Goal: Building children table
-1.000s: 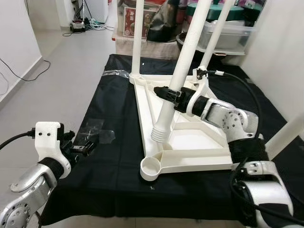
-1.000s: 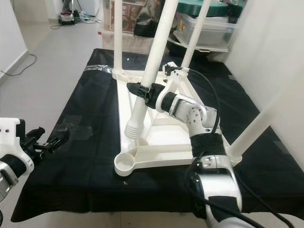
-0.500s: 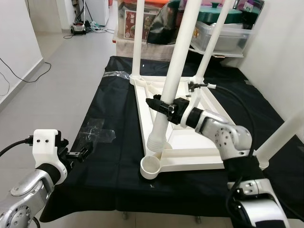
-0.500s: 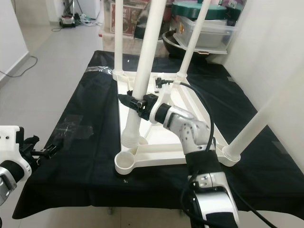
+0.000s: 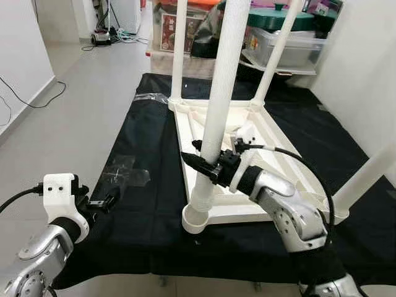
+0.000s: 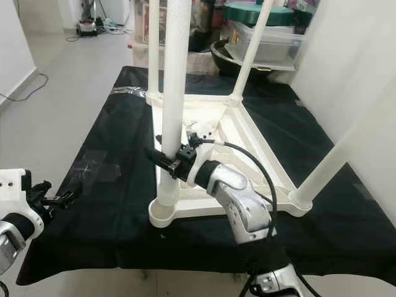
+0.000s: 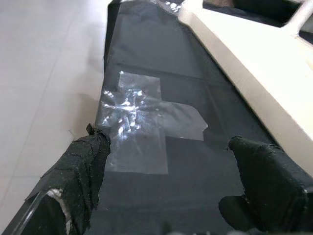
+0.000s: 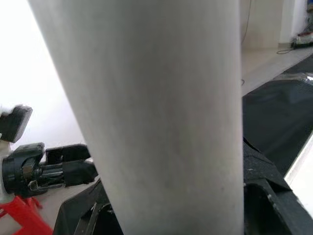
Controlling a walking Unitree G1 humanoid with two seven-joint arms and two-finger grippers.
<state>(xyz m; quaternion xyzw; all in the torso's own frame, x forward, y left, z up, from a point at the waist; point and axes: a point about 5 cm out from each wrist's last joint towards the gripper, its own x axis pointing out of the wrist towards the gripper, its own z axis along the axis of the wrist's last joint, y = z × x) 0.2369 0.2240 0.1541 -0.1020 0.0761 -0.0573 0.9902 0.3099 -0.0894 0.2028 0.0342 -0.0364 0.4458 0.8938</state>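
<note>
Left eye view: the white table leg (image 5: 216, 117), tilted and clear of the frame one second ago, now stands nearly upright with its ribbed lower end at the rim of the round corner socket (image 5: 197, 218) at 6 o'clock of the upturned white table frame (image 5: 272, 133). The right gripper (image 5: 207, 166) remains clenched around the leg's lower shaft, its black fingers closed on either side of the tube, and has travelled from the frame's centre toward that near corner. The leg is a smooth, matte white plastic cylinder; in the right wrist view its surface (image 8: 161, 98) appears faintly grainy. The frame is moulded white plastic with ribbed rails, lying on a black cloth (image 5: 148, 198) over the work surface. Three further legs stand in the other corners, two at 12 o'clock and one at 3 o'clock. The left gripper (image 5: 102, 201) hovers at 8 o'clock, released, its fingers (image 7: 83, 171) spread apart above a glossy, crinkled patch of clear tape (image 7: 142, 117) on the cloth.
</note>
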